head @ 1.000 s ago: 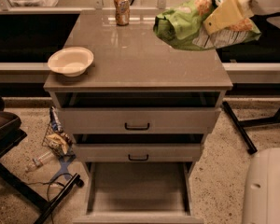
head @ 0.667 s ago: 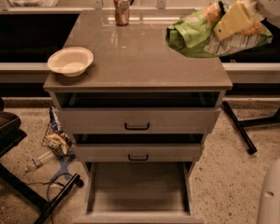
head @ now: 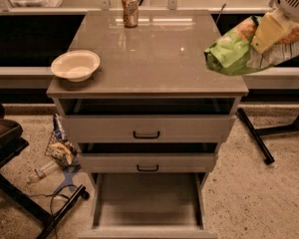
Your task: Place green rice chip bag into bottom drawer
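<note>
While the gripper (head: 270, 33) stays clamped on the bag (head: 229, 54), both have moved right, mostly off the cabinet top (head: 154, 59) and past its right edge. The drawer (head: 147, 200) stands open below; descent likely follows.

Smooth, semi-gloss grey-brown bench top (head: 159, 59), laminate look, pale glare streaks near far edge.
Crinkly, shiny film on green rice chip bag (head: 231, 54), heavily creased, mostly out past right edge, clamped in gripper (head: 268, 33) of matt cream plastic under white perforated housing.
Glossy metal can (head: 130, 10) at far edge.
Smooth pale bowl (head: 75, 65) near left edge, slight sheen; material unclear.
Matt grey bottom drawer (head: 147, 198), plain front.
Black matt handles (head: 146, 135) on upper drawers.
Speckled, rough-looking floor (head: 259, 183).
</note>
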Available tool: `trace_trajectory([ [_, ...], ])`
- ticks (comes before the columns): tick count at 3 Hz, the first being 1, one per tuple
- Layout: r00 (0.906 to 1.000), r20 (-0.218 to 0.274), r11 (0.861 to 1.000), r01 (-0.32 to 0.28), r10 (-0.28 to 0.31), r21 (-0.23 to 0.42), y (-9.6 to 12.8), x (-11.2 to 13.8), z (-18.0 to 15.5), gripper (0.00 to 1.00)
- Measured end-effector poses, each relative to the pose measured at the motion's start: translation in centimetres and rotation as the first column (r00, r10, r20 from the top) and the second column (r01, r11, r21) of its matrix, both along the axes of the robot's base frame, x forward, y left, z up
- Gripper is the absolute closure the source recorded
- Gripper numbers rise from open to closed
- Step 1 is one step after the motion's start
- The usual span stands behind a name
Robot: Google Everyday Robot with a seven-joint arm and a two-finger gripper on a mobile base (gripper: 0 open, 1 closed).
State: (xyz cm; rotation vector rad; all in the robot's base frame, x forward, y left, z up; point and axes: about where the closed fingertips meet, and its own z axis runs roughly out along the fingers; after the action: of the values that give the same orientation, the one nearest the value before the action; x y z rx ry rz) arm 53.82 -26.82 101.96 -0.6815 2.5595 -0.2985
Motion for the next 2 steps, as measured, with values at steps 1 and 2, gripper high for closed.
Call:
trace_trajectory([
  [1,0.9999,0.013,0.999,0.003,-0.003,-0.036,0.02,1.29,-0.51,1.0],
  [2,0.9995,0.032,1.0,0.002,-0.001,-0.022,0.09,2.13,-0.95,1.0],
])
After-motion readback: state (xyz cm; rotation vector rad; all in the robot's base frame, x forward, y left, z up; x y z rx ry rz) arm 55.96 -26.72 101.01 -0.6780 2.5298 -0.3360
